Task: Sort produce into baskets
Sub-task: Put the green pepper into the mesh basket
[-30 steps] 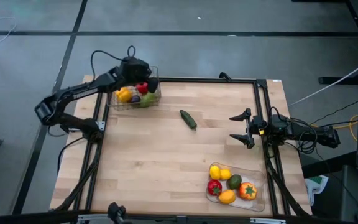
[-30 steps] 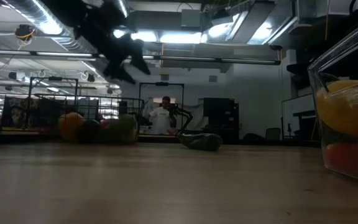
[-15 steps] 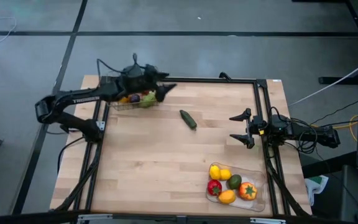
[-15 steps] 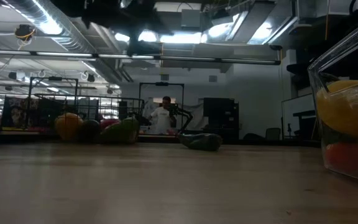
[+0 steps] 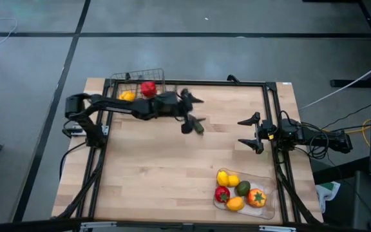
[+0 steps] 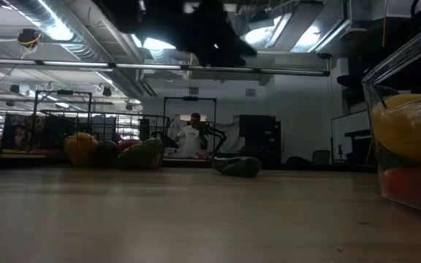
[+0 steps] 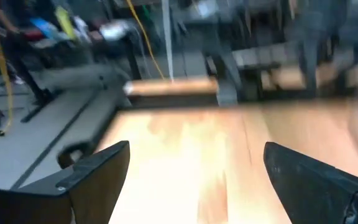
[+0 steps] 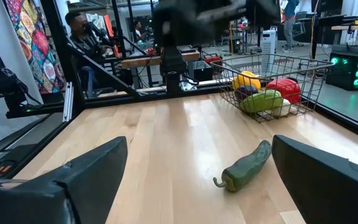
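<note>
Now your left claw (image 5: 192, 113) hangs wide open and empty over the green pepper (image 5: 195, 124) lying on the counter (image 5: 160, 174), so I think you lower it, grasp, and carry it to the wire basket (image 5: 138, 78).

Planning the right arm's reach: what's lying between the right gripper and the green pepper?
Nothing: in the right wrist view, only bare table lies between the open right gripper and the green pepper.

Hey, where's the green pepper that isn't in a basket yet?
The green pepper lies loose on the table, far half, near the middle, right under the open left gripper.
</note>
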Motion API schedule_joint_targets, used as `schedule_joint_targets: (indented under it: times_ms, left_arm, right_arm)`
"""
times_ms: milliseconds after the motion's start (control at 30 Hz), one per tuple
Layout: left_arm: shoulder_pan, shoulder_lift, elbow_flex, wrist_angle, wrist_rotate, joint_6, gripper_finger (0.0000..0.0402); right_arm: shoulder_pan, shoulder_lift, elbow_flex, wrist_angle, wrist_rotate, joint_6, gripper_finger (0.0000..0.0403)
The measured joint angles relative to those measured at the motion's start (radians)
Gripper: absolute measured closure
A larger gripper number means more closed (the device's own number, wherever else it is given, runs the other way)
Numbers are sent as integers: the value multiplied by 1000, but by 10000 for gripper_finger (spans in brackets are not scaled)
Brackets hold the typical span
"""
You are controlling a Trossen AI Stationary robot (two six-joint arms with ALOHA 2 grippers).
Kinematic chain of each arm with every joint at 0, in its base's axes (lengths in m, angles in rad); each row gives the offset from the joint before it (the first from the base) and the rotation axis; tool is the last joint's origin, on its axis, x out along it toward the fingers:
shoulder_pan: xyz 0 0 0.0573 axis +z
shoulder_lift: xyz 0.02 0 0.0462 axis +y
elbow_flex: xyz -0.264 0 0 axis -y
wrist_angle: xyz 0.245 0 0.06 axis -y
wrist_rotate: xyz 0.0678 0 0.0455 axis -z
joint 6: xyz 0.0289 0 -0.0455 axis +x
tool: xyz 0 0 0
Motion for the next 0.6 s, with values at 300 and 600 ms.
schedule_joint_targets:
  times_ms: [300, 600]
  left_arm:
    - [-19, 206, 205, -468, 0, 216, 34]
    - [-10, 344, 241, -534, 0, 307, 34]
  right_arm:
    - [0, 0, 0, 0, 0, 0, 6]
    - [0, 0, 0, 0, 0, 0, 6]
